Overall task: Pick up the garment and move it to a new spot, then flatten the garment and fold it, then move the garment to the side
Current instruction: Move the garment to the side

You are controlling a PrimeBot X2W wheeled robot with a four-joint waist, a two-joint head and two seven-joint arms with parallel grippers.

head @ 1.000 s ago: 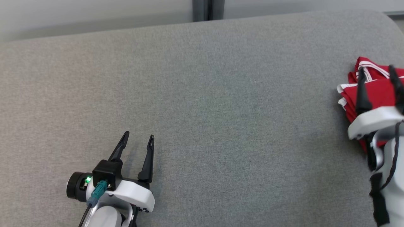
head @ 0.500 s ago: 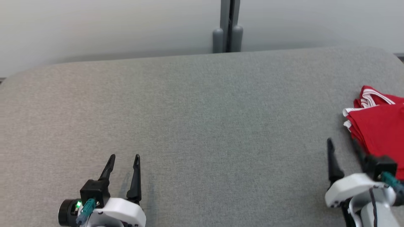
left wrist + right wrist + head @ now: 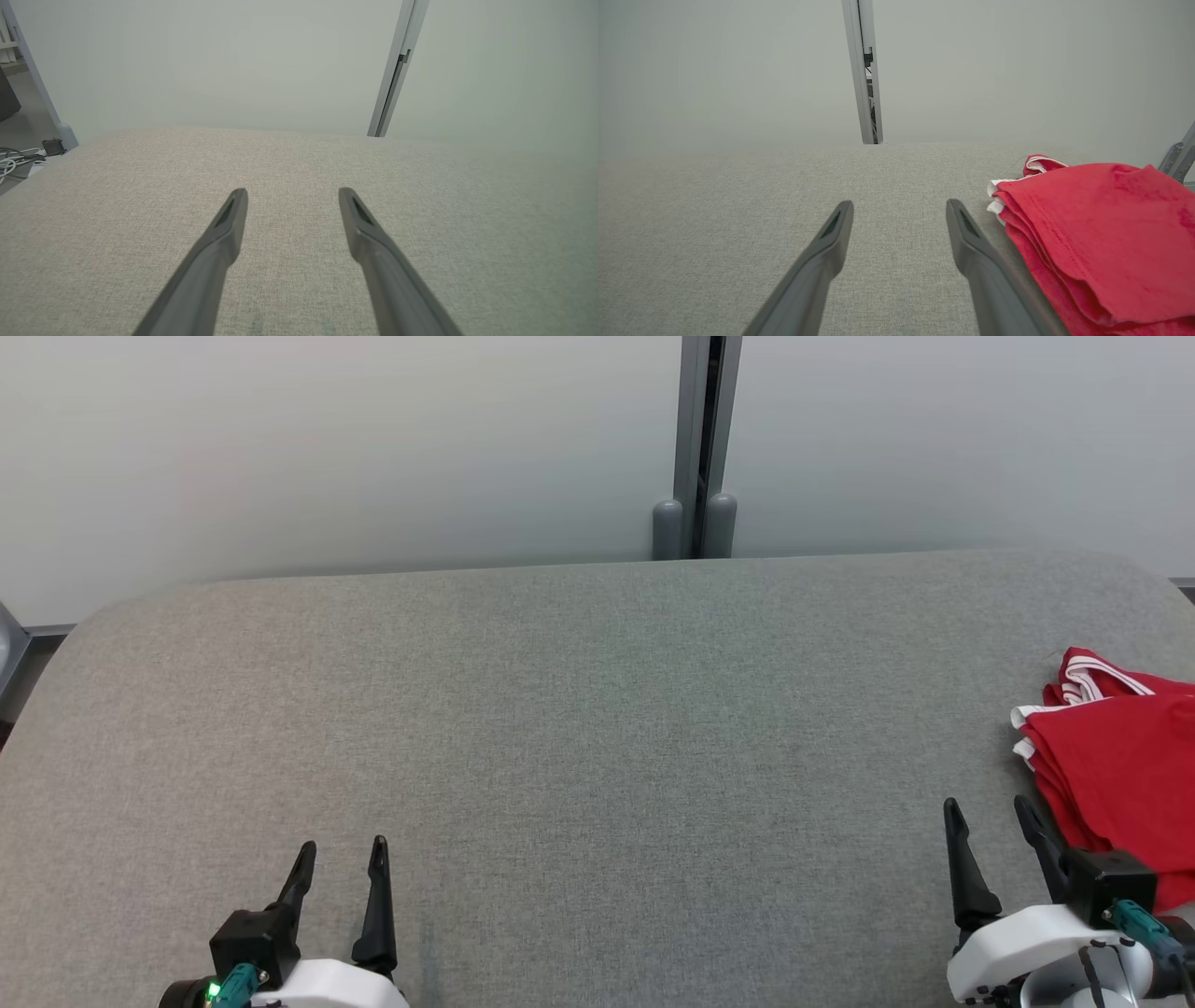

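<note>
1. Garment (image 3: 1120, 775), red and folded, is lying at the grey surface's (image 3: 597, 709) right edge.
2. Right gripper (image 3: 987, 803) is waiting at the surface's near edge, just beside the garment, fingers spread, empty; left gripper (image 3: 344, 844) likewise, near-left.
3. Risk: a stray right-finger brush could be shifting the loose layers or nudging them off that edge.

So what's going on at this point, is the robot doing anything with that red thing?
Nothing is being handled right now. The red garment lies folded in a stack at the right edge of the grey padded surface. The right hand sits open and empty close beside it, and the left hand is open and empty far across at the near left. The fold-and-set-aside job looks done.
</note>
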